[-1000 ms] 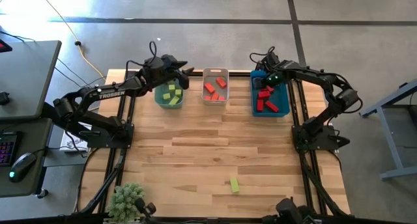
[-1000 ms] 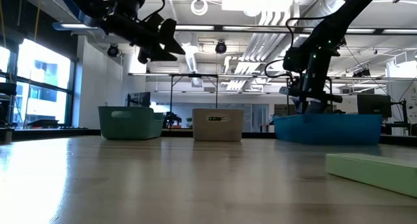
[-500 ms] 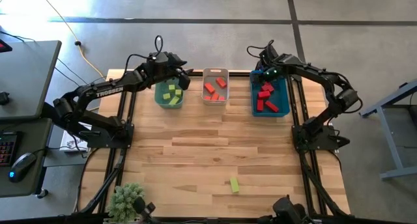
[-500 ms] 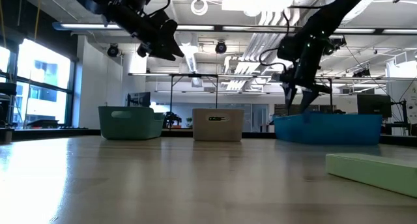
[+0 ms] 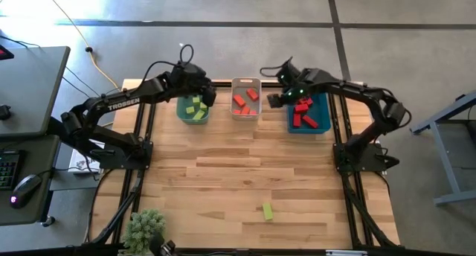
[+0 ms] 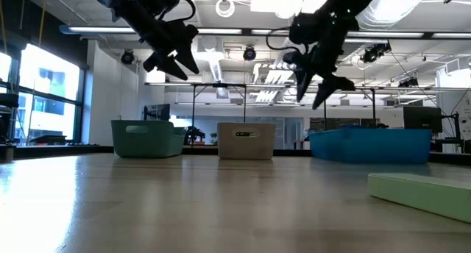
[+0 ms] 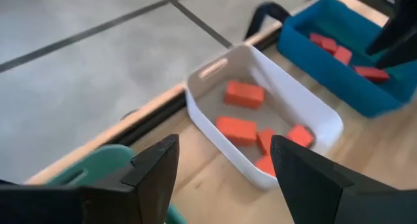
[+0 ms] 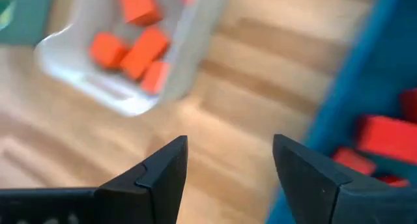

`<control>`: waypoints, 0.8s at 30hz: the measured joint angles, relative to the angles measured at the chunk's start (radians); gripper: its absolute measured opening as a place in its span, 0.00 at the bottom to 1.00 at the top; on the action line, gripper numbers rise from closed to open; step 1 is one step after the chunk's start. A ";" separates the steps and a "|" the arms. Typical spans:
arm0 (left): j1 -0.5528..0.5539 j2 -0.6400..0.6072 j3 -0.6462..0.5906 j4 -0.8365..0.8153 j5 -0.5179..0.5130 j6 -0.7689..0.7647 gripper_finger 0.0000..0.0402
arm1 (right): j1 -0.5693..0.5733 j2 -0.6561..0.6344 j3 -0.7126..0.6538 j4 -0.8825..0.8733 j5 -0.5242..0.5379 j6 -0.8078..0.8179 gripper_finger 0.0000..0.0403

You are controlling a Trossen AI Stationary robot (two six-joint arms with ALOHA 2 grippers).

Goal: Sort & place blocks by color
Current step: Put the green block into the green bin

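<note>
So the count: there were three bins along the far edge, one green bin point(image 5: 193, 109), one white bin point(image 5: 245, 97) and one blue bin point(image 5: 307, 113). The white one had about four or five orange-red blocks point(image 5: 241, 102) in it. The blue one had roughly five deep red blocks point(image 5: 304, 114). The green one held a few yellow-green blocks point(image 5: 195, 107), too clumped to count. One lone pale green block point(image 5: 267, 210) sat out on the table point(image 5: 223, 174). Two robot arms, and one little potted plant point(image 5: 146, 228).
</note>
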 joint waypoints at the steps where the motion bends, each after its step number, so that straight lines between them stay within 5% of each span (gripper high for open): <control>1: -0.009 0.000 0.000 -0.007 0.000 0.000 0.58 | 0.030 0.000 0.007 0.000 0.000 0.017 0.53; 9: -0.103 -0.022 0.001 -0.105 0.000 0.000 0.58 | 0.275 0.000 0.018 0.002 0.010 0.207 0.53; 24: -0.268 -0.027 0.001 -0.126 0.001 -0.045 0.58 | 0.682 0.000 0.018 -0.001 0.187 0.695 0.53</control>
